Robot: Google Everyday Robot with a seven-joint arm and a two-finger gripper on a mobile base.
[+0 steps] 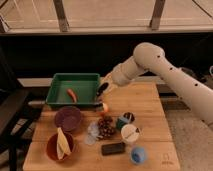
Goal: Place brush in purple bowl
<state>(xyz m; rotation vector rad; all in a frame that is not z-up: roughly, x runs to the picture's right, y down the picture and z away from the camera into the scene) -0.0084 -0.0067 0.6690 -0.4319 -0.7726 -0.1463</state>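
Camera view: the gripper hangs over the right edge of the green tray. Its fingers are pressed together on the brush, whose lighter end points down beside the tray's front right corner. The purple bowl sits on the table in front of the tray, apart from the brush.

closed gripper hangs beside green tray; purple bowl lies open, tray just behind.

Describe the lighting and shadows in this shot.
Camera view: brightest along the floor at the top, with a dark band beneath; the wooden table is evenly lit, without glare; the purple bowl looks dim inside; the gripper, at the right edge of the green tray, shows as a pale shape.
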